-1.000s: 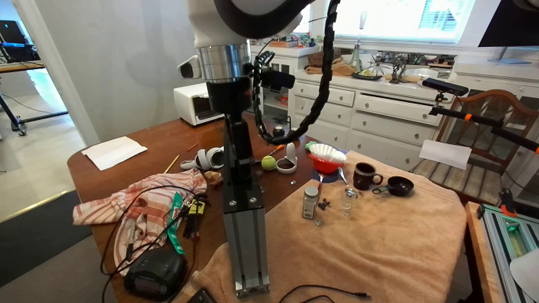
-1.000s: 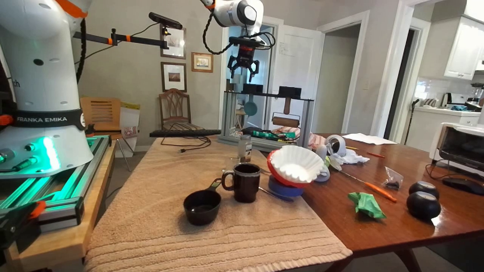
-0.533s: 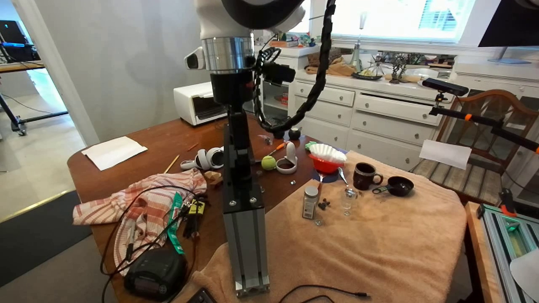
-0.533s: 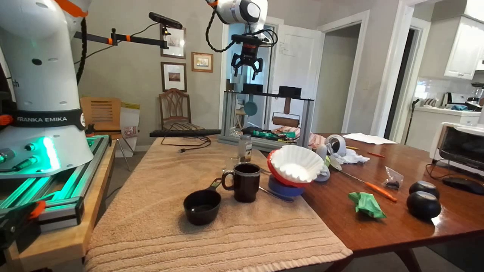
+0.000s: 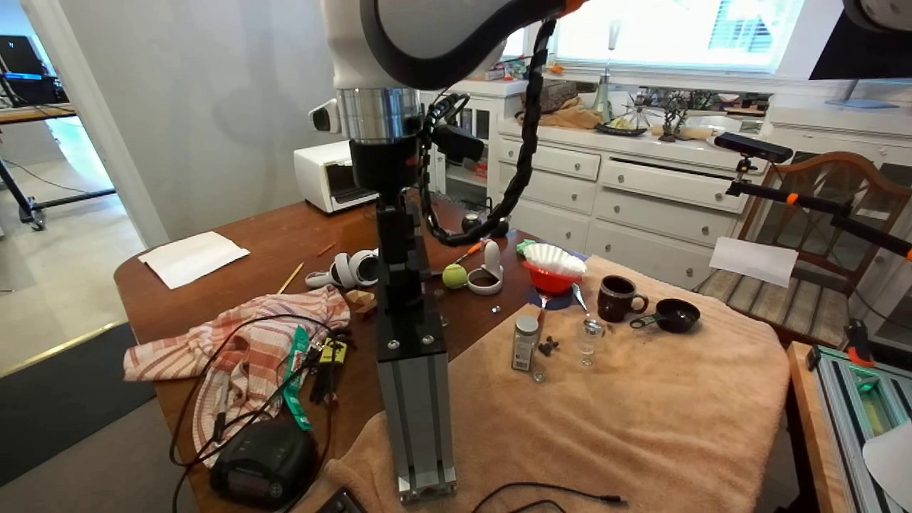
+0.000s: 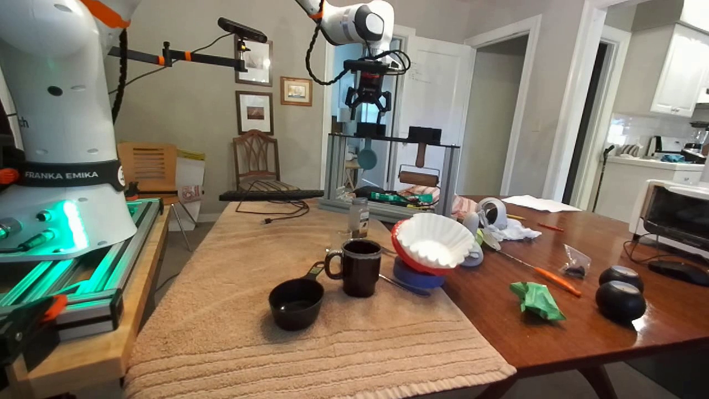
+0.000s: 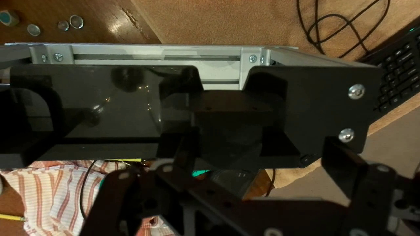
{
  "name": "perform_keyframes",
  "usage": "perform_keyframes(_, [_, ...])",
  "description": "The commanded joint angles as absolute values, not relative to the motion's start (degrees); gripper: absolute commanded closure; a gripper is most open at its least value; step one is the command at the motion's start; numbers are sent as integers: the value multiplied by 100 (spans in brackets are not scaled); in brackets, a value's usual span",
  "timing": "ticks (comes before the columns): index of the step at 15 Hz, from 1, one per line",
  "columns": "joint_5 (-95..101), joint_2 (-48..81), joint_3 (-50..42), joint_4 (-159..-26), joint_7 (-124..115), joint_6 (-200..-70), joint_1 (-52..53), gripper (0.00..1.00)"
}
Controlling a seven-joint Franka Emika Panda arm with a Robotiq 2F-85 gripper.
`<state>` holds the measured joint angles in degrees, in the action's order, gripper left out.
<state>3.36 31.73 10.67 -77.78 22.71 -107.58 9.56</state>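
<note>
My gripper (image 6: pixel 366 115), black with two fingers, points down with its jaws apart and nothing held. It hovers just over the left-hand black block (image 6: pixel 370 130) on top of a metal-framed stand (image 6: pixel 449 174). From that block hangs a teal round-headed utensil (image 6: pixel 366 159); a wooden roller (image 6: pixel 419 178) hangs from the neighbouring black block (image 6: pixel 425 135). In the wrist view the dark block (image 7: pixel 229 131) shows beyond the spread fingers (image 7: pixel 341 164). Whether a fingertip touches it, I cannot tell. In an exterior view the stand's black top plate (image 5: pixel 412 338) is seen end-on, under the gripper.
On the peach towel (image 6: pixel 221 332) stand a dark mug (image 6: pixel 361 269), a black measuring cup (image 6: pixel 296 305) and a jar (image 6: pixel 359 217). A red dripper with a white filter (image 6: pixel 435 241) sits near the towel's edge. A keyboard (image 6: pixel 271 195) and a striped cloth (image 5: pixel 242 342) flank the stand.
My gripper has risen a little, then come down again, and shifted sideways along the stand toward the roller's side. Its jaws stay apart. The stand and the hanging things have not moved.
</note>
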Motion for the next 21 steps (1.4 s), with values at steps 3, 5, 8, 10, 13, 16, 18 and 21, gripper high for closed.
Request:
perform_keyframes(3, [370, 3166, 932, -7815, 2041, -11096, 920, 0])
perform_keyframes(5, [410, 3175, 876, -7844, 1991, -11093, 910, 0])
perform_keyframes(8, [427, 3189, 853, -7893, 2091, -11031, 898, 0])
perform_keyframes(10, [467, 3099, 875, -8012, 2206, -11063, 904, 0])
perform_keyframes(13, [541, 3085, 909, -8032, 2374, -11097, 916, 0])
perform_keyframes(16, [524, 3024, 978, -8126, 2682, -11116, 856, 0])
perform_keyframes(18, [461, 2934, 1027, -8268, 2969, -11161, 778, 0])
perform_keyframes(21, [377, 2869, 1085, -8441, 3299, -11183, 689, 0])
